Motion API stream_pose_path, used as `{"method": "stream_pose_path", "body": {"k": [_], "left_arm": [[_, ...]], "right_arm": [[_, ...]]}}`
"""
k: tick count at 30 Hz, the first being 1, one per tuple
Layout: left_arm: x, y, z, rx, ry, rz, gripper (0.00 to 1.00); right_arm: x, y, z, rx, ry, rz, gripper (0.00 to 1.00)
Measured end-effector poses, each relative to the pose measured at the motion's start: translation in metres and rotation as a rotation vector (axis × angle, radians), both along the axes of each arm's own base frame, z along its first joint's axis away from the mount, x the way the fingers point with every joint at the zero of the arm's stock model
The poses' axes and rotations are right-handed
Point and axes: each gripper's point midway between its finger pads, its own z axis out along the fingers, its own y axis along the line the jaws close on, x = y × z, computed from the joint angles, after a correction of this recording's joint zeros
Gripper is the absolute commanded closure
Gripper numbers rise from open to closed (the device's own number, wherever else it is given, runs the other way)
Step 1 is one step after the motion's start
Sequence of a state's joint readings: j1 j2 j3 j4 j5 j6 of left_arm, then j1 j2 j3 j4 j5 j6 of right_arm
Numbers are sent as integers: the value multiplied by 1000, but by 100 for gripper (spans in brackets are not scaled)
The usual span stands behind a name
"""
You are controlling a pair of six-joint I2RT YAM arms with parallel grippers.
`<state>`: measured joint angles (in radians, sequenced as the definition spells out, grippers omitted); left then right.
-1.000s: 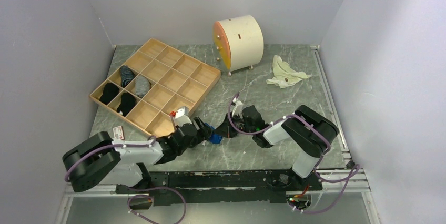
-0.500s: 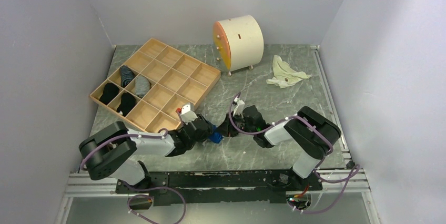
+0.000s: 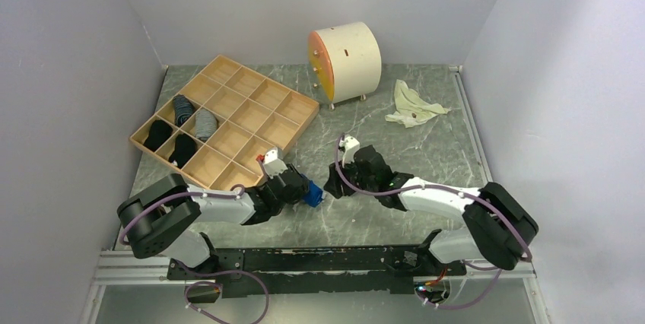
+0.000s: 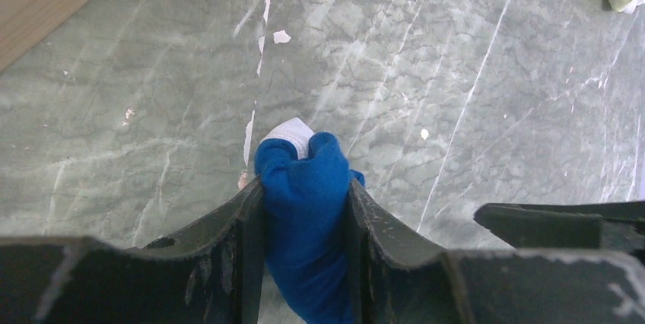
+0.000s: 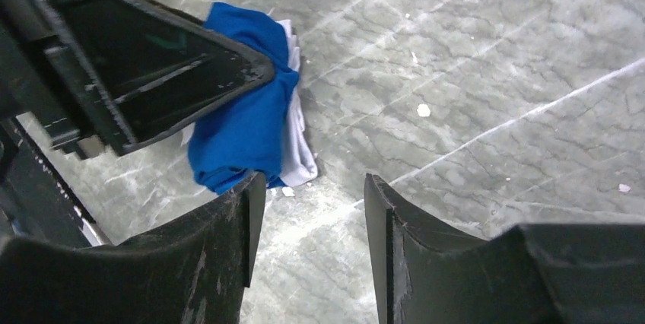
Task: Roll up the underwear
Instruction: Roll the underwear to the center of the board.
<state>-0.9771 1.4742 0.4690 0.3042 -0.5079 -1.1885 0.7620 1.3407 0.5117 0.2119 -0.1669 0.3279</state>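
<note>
One table [image 3: 395, 149]: it is carrying everything, and its slick marbled top is probably going to let a loose roll slide rather than turn.
Tray [image 3: 199, 75]: it is sitting just beyond the left arm, with socks [image 3: 205, 122] filling a few cells. A wide swing of that arm is risking a knock on its near corner.
Drum [image 3: 346, 61]: it is standing at the far edge, well apart from the work, and seems to be posing no risk.
Cloth [image 3: 412, 107]: it is lying crumpled at the far right, well apart.
Left gripper [image 4: 305, 184]: its fingers are pinching the bundle across its width, low over the table near the front middle.
Right gripper [image 5: 313, 181]: it is hovering spread and empty, just beside the bundle and apparently not touching it.
Underwear [image 5: 243, 122]: blue cloth with a white layer is sitting bunched into a short roll between the left fingers. Whether its lower end is touching the table, I cannot tell.
Risk, unrolling: the white edge is poking out loose, so letting go too soon is likely to let the roll spring open.
Risk, collision: the two grippers are working very near each other, so a careless reach is risking finger hitting finger.
Writing: no brand or label is showing clearly enough to read.
</note>
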Motion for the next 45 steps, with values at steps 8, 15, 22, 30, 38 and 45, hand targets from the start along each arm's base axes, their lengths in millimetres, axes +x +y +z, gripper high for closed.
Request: {"method": "stream_pose_path", "body": {"k": [8,15,22,30,38,45], "left_arm": [[0,-1,1,32,3,-17,64],[0,-2,2,46,10,-21,64],[0,-1,1,48,12,-21,45],[-2,-8,4,44,20,-52,29],[-2,-17,7,5,19,-72,28],[-1,-27,3,-32,24,-86,36]], "right_arm": [[-15,27,16,-58,-106,111,46],[-14,41,-3,-103,-95,129,46],[-16,50,-12,-91,-84,158,88],[-17,36,-21,97,-25,68,98],[-17,27,-26,236,69,-20,98],[-16,25,-29,306,118,-49,98]]}}
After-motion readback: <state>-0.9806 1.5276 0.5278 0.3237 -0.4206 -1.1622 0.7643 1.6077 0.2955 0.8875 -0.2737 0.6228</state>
